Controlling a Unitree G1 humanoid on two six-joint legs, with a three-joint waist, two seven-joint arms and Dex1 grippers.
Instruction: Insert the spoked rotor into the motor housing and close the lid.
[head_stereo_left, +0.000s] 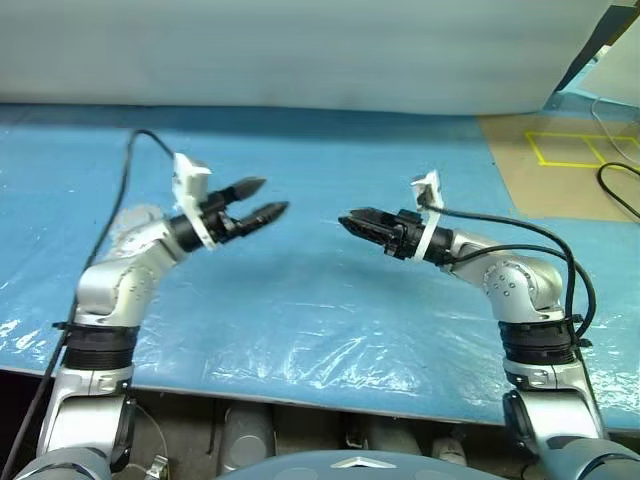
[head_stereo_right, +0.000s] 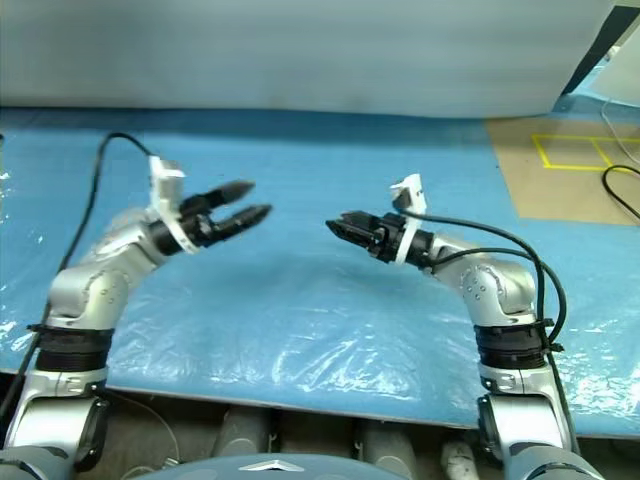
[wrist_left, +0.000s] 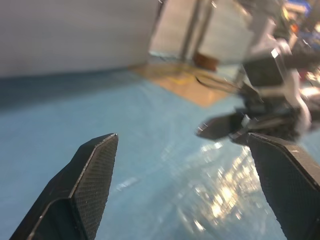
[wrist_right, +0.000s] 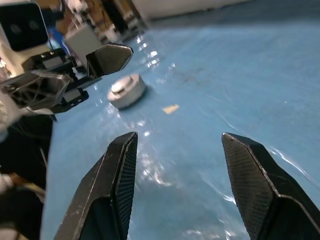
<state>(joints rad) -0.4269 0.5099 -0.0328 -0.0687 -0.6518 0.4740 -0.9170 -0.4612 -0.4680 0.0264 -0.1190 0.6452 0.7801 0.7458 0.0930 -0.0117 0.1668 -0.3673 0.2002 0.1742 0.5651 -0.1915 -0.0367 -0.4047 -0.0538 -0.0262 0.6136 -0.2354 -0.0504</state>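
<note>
the bench (head_stereo_left: 330, 330) is covered with a blue plastic sheet (head_stereo_left: 300, 160) that shines and wrinkles near its front edge. the left gripper (head_stereo_left: 262, 200) hangs above the left half of the bench, pointing toward the middle, its two black fingers (wrist_left: 92, 170) spread apart with nothing between them. facing it across a gap above the middle of the bench, the right gripper (head_stereo_left: 350, 222) points back toward the left one, its fingers (wrist_right: 120, 175) also parted and holding nothing. in the right wrist view a round silver-white disc, probably the motor housing (wrist_right: 126, 90), lies flat on the blue sheet past the left gripper, near the bench's left edge. a brown area with yellow tape lines (head_stereo_left: 570, 150) lies on the far right part of the bench, with a black cable (head_stereo_left: 615, 190) on it.
</note>
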